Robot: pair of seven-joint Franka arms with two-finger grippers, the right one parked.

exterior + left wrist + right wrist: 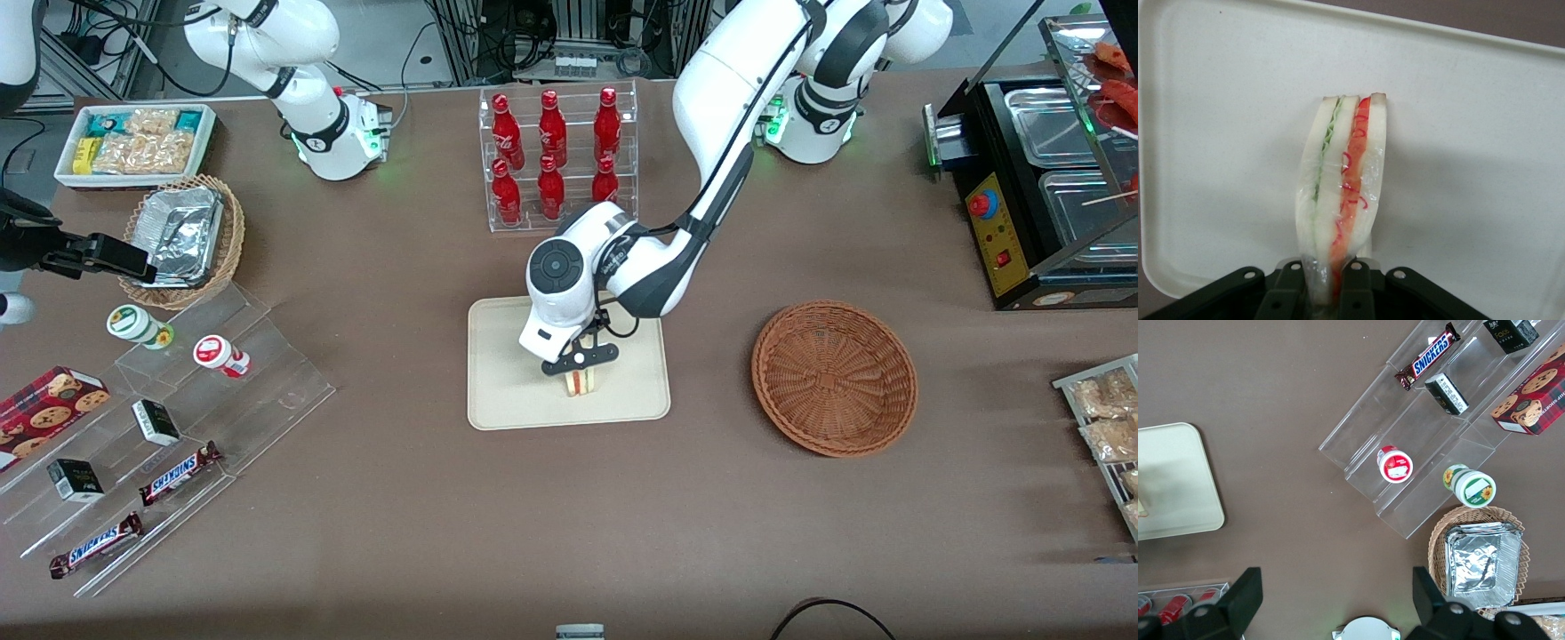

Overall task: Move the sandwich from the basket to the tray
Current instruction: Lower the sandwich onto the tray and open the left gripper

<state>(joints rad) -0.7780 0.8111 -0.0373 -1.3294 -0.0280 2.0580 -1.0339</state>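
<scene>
The sandwich (582,383), a pale bread wedge with red-orange and light green layers in clear wrap, stands on edge on the cream-beige tray (507,391) in the front view. My left gripper (580,364) is directly above it, shut on its top. In the left wrist view the two black fingers (1286,290) pinch the sandwich (1341,180) over the tray (1471,133). The reddish-brown wicker basket (834,377) holds nothing and lies beside the tray, toward the working arm's end of the table.
A clear rack of red bottles (556,156) stands just farther from the camera than the tray. A clear stepped display (178,427) with snacks, a tan basket with a foil container (182,236) and a white snack bin (133,142) lie toward the parked arm's end. A black appliance (1040,187) stands toward the working arm's end.
</scene>
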